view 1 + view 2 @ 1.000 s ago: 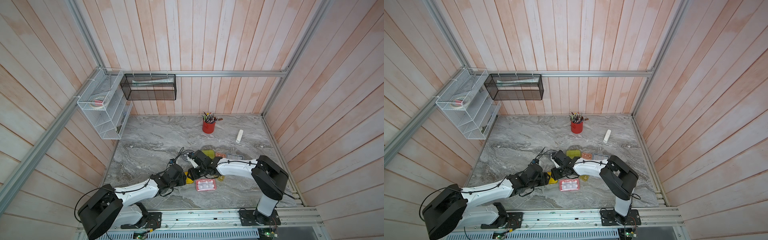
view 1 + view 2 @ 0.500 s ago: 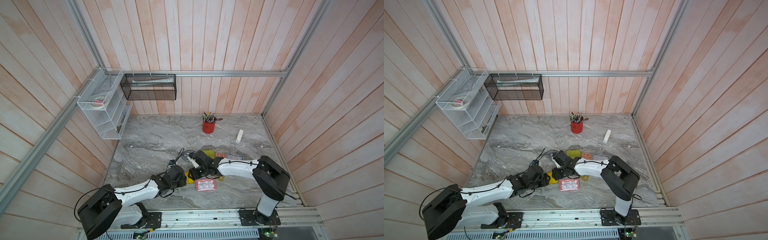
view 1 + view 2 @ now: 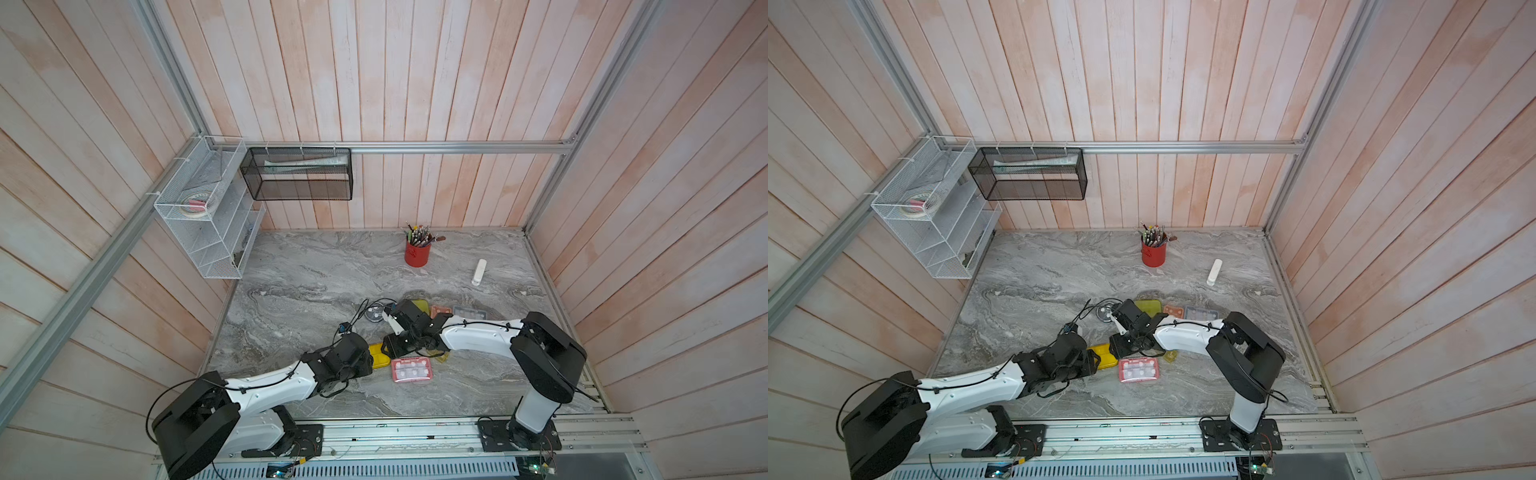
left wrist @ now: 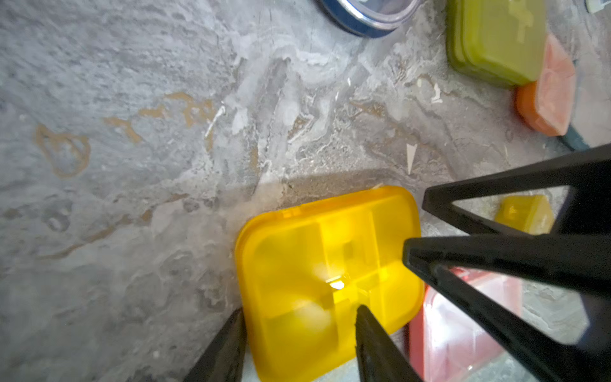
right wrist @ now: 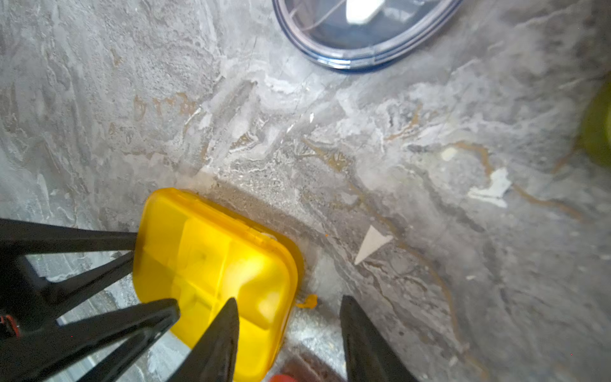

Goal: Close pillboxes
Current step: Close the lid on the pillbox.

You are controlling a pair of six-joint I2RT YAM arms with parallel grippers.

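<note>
Both top views: the yellow pillbox [image 3: 380,357] lies near the front of the marble surface [image 3: 311,291], where the left arm [image 3: 270,384] and right arm [image 3: 478,338] meet wrist to wrist over it.
Neighbours: the pink-red pillbox [image 3: 411,370] is just beside it. The small olive pillbox [image 3: 1170,356] is near, by the right arm. The round dark pillbox [image 3: 375,314], lime-olive pillbox [image 3: 424,306], orange pillbox [image 3: 439,311] and light blue pillbox [image 3: 469,311] sit in a loose row further back. The red cup [image 3: 417,254] and white stick [image 3: 479,272] are well apart at the rear.
Left wrist view: the left fingers [image 4: 224,357] stand a middling way apart at one short end of the yellow pillbox, one tip at its side edge, the other lying across its lid. Whether they pinch it I cannot tell. The right fingers [image 4: 496,254] show at the opposite end, one tip touching the lid's rim.
Right wrist view: the right fingers [image 5: 215,347] are moderately wide, one tip over the lid and its mate over bare surface, so nothing is clamped. The left fingers [image 5: 99,330] touch the far end.
Lid: it appears flat on its base, with compartments showing through. Whether the catch has snapped I cannot tell.
Handling: likely light, stiff, slick plastic that would skate on marble if pushed from one side. The thin hinge looks the weak spot.
Where to hold: probably brace one short end and press down on the lid's free edge, away from the hinge.
</note>
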